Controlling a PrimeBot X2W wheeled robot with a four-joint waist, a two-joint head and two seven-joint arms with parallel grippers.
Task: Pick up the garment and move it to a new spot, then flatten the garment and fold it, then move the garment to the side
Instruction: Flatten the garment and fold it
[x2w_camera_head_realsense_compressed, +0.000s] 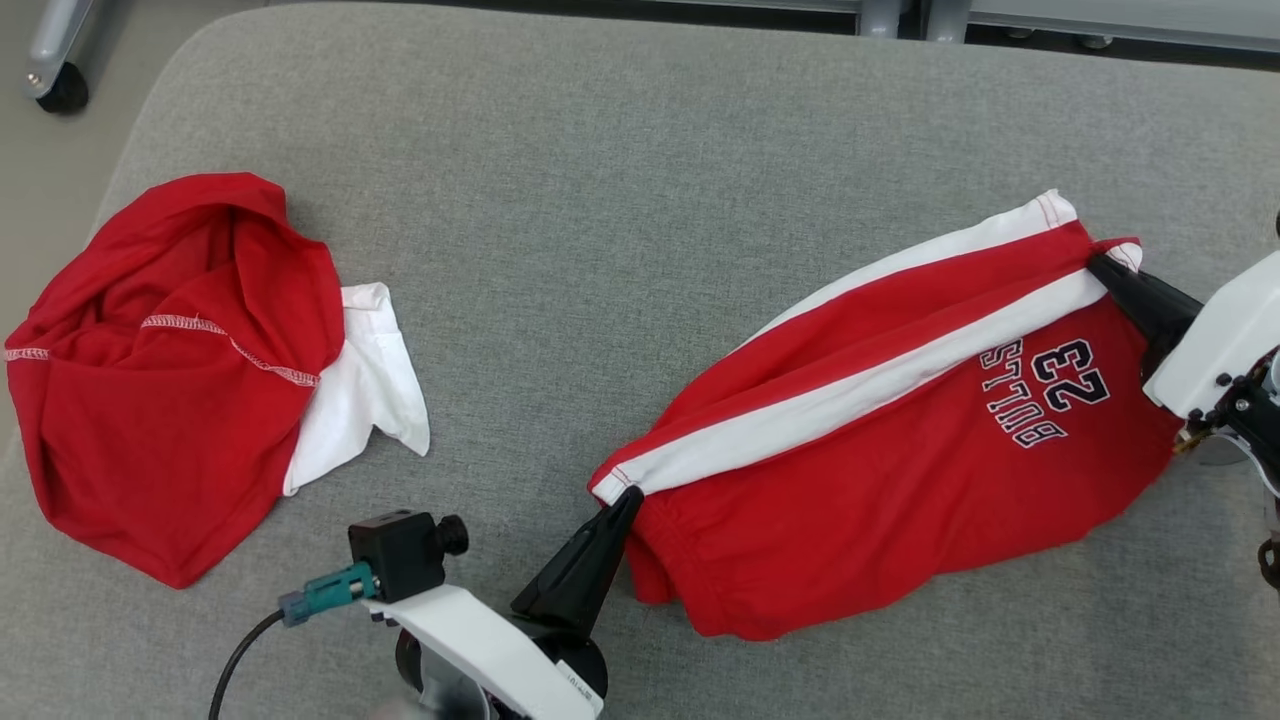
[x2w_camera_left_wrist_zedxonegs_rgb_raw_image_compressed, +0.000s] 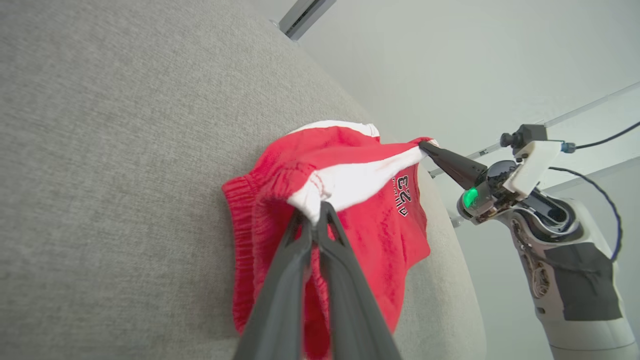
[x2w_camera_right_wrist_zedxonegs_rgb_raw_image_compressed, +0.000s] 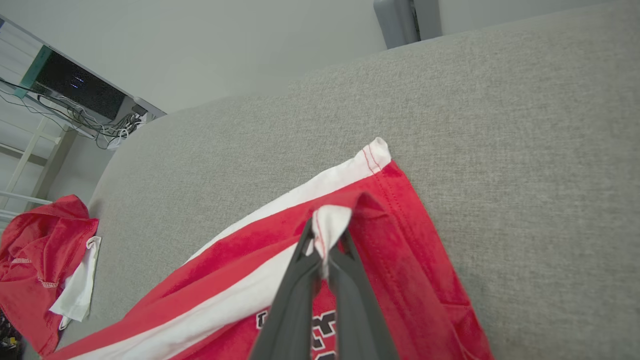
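Observation:
Red shorts (x2w_camera_head_realsense_compressed: 880, 430) with white side stripes and a "BULLS 23" print lie stretched across the grey cushion at centre right. My left gripper (x2w_camera_head_realsense_compressed: 622, 497) is shut on the white stripe at the waistband end, seen close up in the left wrist view as the gripper (x2w_camera_left_wrist_zedxonegs_rgb_raw_image_compressed: 316, 212) pinching the cloth (x2w_camera_left_wrist_zedxonegs_rgb_raw_image_compressed: 350, 180). My right gripper (x2w_camera_head_realsense_compressed: 1100, 264) is shut on the white stripe at the leg hem, and in the right wrist view the gripper (x2w_camera_right_wrist_zedxonegs_rgb_raw_image_compressed: 322, 245) pinches a tuft of white hem of the shorts (x2w_camera_right_wrist_zedxonegs_rgb_raw_image_compressed: 400, 260).
A second red and white garment (x2w_camera_head_realsense_compressed: 180, 370) lies crumpled at the left of the grey cushion (x2w_camera_head_realsense_compressed: 600, 200), near its left edge. Metal legs and a caster (x2w_camera_head_realsense_compressed: 60, 90) stand beyond the cushion. Bare cushion lies between the two garments.

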